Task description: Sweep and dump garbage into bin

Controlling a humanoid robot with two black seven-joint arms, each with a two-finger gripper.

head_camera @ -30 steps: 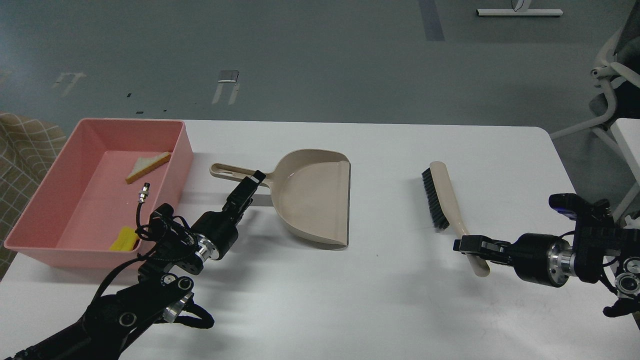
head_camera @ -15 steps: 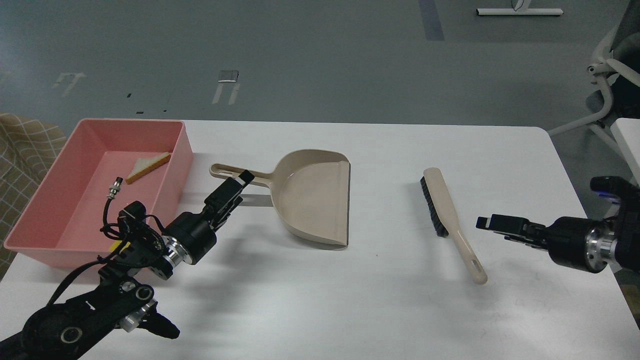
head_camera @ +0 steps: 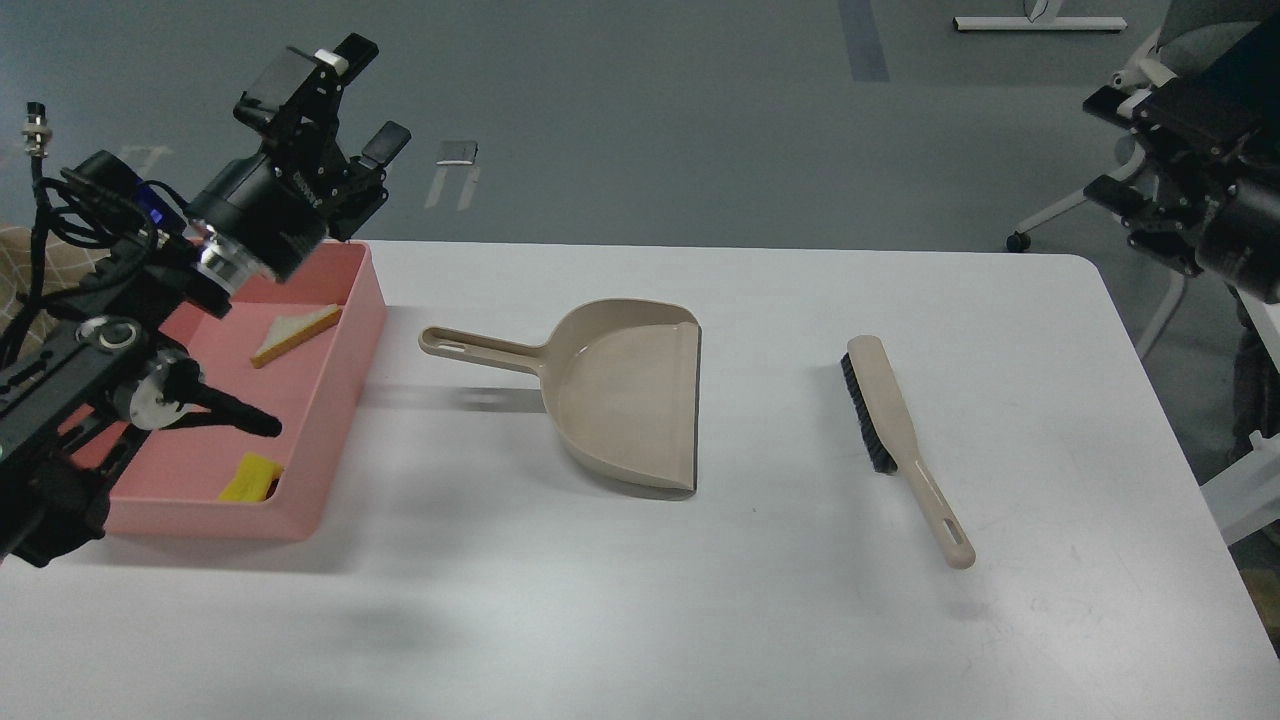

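The pink bin point(head_camera: 345, 400) stands at the table's left. Inside it lie the bread slice point(head_camera: 295, 333) near the far wall and the yellow sponge point(head_camera: 250, 478) near the front right corner. My left gripper point(head_camera: 338, 108) is raised high above the bin's far end, open and empty. My right gripper point(head_camera: 1105, 145) is raised at the far right, off the table's edge; its jaws stand apart and hold nothing. The beige dustpan point(head_camera: 620, 390) lies empty mid-table, handle pointing left. The beige brush point(head_camera: 900, 440) with black bristles lies to its right.
The white table point(head_camera: 640, 600) carries only the bin, dustpan and brush. An office chair point(head_camera: 1150, 70) stands behind my right arm. A checked cloth point(head_camera: 30, 250) shows at the left edge, past the bin.
Both arms have lifted up and away from the table. The left gripper has left the dustpan handle, the right has pulled back from the brush. Dustpan and brush lie still.
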